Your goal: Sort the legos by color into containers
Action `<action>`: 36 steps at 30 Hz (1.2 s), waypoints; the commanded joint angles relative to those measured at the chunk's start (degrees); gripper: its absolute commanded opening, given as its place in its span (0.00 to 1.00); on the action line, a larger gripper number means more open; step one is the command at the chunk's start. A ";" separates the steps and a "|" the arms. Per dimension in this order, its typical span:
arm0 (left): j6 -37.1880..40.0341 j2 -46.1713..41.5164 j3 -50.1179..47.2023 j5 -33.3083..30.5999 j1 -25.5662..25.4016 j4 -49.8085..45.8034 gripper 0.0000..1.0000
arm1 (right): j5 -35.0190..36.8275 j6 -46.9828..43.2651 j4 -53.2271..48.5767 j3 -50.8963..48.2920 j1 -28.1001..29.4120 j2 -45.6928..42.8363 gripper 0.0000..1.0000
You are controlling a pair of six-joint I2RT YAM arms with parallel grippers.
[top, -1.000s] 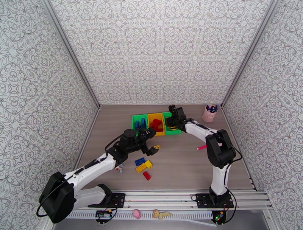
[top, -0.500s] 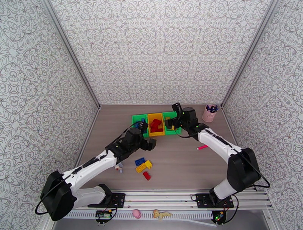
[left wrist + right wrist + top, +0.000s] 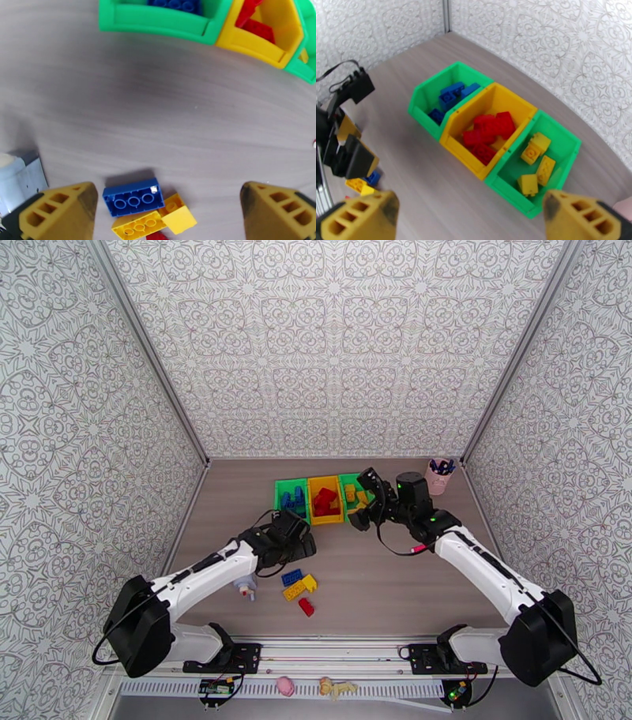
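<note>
The table [image 3: 411,595] looks as it did a second ago; what has changed is the two arms. The right arm [image 3: 482,565] has swung outward and drawn back. A second ago the right jaws hung partly closed over the right green bin [image 3: 570,139]. Now they stand lifted off it on its near side, spread wide with nothing between them. I take that to mean a brick has just been dropped there, so that delivery is done.

The left arm [image 3: 205,575] has pulled away from the front of the bins and back toward the near side of the table. The left jaws, wide apart and empty throughout, now hover over the loose heap of bricks.

The three joined bins have not moved and are sorted cleanly:
- The left green bin [image 3: 419,96] holds blue bricks [image 3: 450,94].
- The yellow bin [image 3: 452,134] holds red bricks [image 3: 488,132].
- The right green bin holds yellow bricks [image 3: 535,165].

What remains is small. Four bricks lie huddled on the table well short of the bins:
- a blue brick [image 3: 133,196]
- a long yellow brick [image 3: 138,227] touching it
- a squarer yellow brick [image 3: 178,216]
- a red brick [image 3: 306,607] just beside them

The blue brick sits between the spread left jaws, so it looks the likeliest next pick. Its neighbours press close enough that they may be nudged.
</note>
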 commanded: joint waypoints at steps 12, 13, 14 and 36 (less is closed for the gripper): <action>-5.44 9.47 -2.18 4.48 -0.57 -5.95 0.99 | -3.77 -2.52 -3.42 0.28 0.19 1.52 1.00; -5.50 9.80 -2.44 4.58 -0.63 -5.83 0.99 | -3.65 -2.43 -3.35 0.13 0.16 1.51 1.00; -5.51 10.26 -2.58 4.73 -0.49 -5.64 0.99 | -3.53 -2.43 -3.33 0.07 0.17 1.51 0.99; -4.90 13.50 -1.69 6.03 -0.38 -6.13 0.59 | -4.39 -1.82 -3.40 0.26 0.21 1.34 1.00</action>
